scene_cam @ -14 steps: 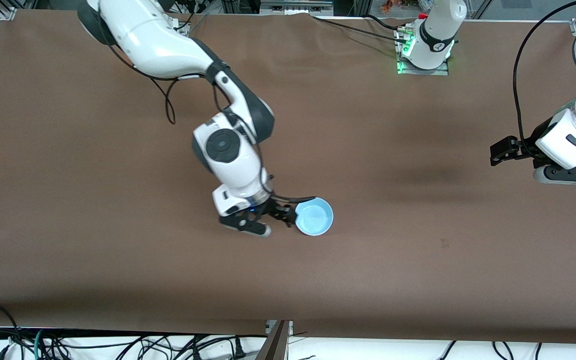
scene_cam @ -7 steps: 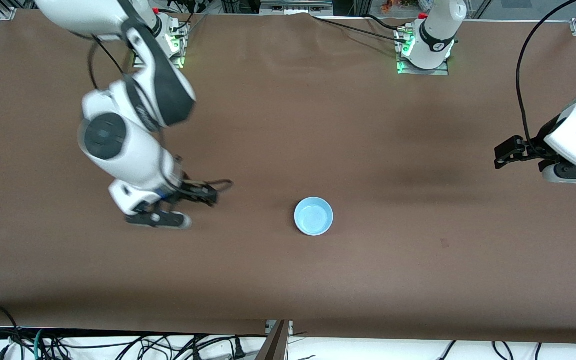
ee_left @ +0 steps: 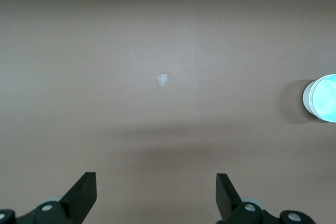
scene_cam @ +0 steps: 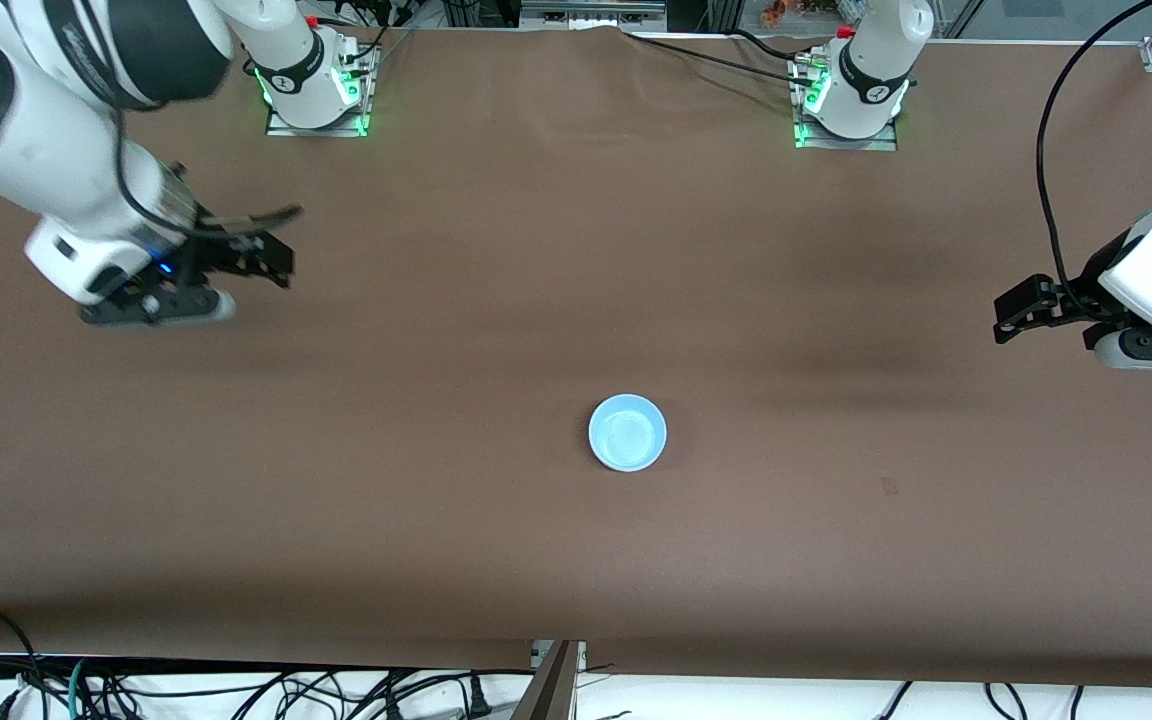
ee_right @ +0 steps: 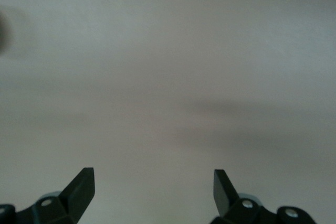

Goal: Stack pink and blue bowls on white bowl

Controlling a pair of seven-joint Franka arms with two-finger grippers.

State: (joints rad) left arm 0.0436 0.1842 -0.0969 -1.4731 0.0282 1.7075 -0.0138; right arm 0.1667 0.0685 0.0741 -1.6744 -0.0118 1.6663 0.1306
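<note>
The blue bowl (scene_cam: 627,432) sits alone mid-worktop (scene_cam: 576,560), nobody touching it. The right tool (scene_cam: 156,305), released and empty, hangs well apart toward the right arm's end. The left tool (scene_cam: 1151,350) waits, released, toward the left arm's end.

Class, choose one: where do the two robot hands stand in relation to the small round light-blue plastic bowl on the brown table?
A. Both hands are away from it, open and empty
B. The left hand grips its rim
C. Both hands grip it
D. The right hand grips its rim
A: the small round light-blue plastic bowl sits alone on the brown table, with the right hand over the right arm's end and the left hand over the left arm's end, both open and empty.
</note>
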